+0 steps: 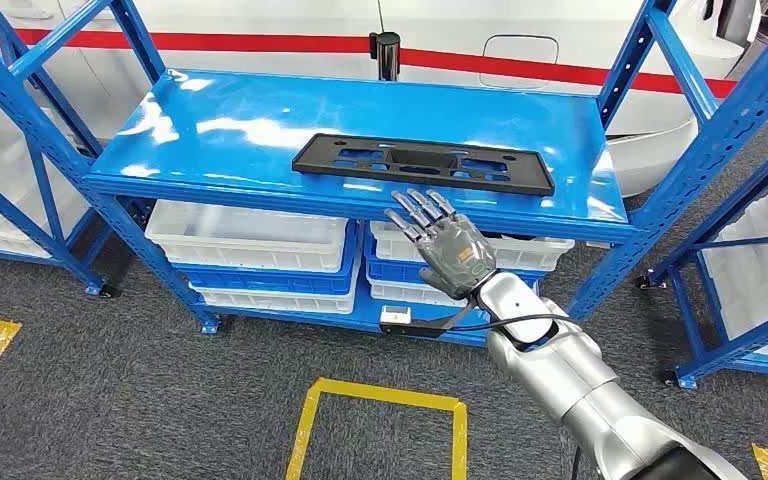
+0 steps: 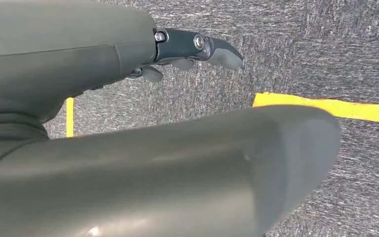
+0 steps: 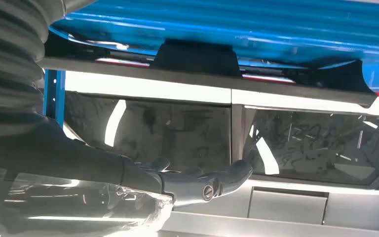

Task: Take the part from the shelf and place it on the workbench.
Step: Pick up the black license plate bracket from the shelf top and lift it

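Head view shows the right hand (image 1: 447,245) spread flat, holding nothing, just before the shelf (image 1: 210,130) edge. The black part (image 1: 422,163) lies on that blue shelf. The left hand (image 2: 197,49) hangs over grey carpet (image 2: 301,49), fingers loosely extended and holding nothing.

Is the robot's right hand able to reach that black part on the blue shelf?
Probably yes: the right hand is open just before the black part with nothing between them on the shelf.
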